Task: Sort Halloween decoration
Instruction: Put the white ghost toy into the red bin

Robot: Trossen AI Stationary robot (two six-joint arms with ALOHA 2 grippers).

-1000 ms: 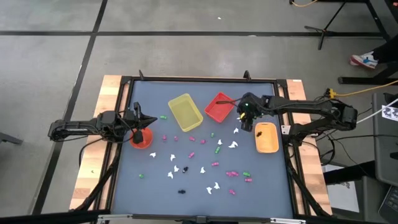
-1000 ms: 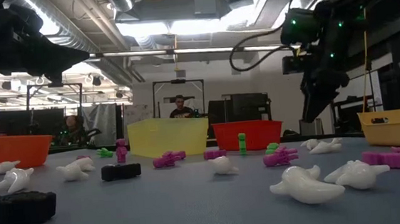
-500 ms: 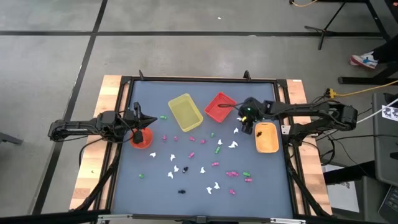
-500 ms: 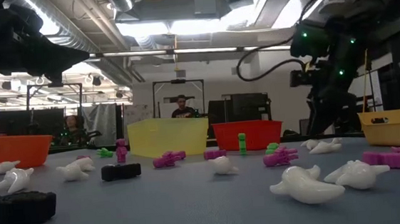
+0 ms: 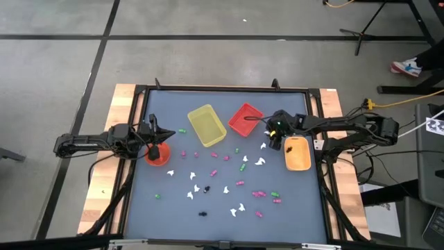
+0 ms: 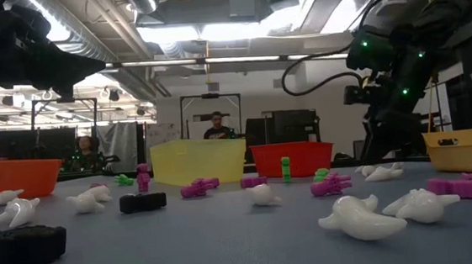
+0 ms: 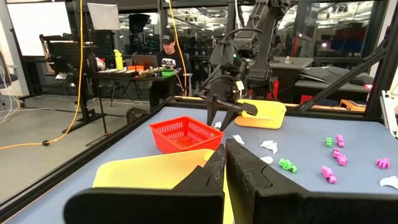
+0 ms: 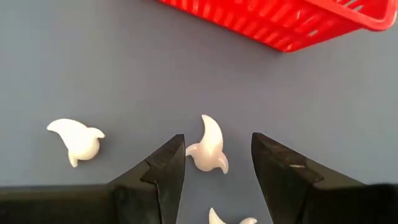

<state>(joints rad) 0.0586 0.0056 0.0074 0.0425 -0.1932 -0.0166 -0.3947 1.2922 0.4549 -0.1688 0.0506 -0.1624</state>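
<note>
Tiny white, magenta, green and black trinkets (image 5: 229, 177) lie scattered over the blue table. My right gripper (image 5: 275, 137) is open and low over the table between the red bin and the orange tray. In the right wrist view its gripper (image 8: 216, 142) has one finger on each side of a white curved trinket (image 8: 208, 148), which lies flat on the table and is not touched. Two more white trinkets (image 8: 78, 139) lie close by. My left gripper (image 7: 224, 150) is shut and hovers by the orange bowl (image 5: 158, 154) at the table's left edge.
A yellow bin (image 5: 207, 125) and a red mesh bin (image 5: 244, 119) stand at the table's far middle. An orange tray (image 5: 297, 154) holding a dark piece sits at the right edge. Wooden rails frame the table. People sit in the room beyond.
My right gripper has moved down toward the table and a little toward the near-right, away from the red bin and toward the orange tray. It now sits low over the white trinkets. The trinkets have stayed in place.
</note>
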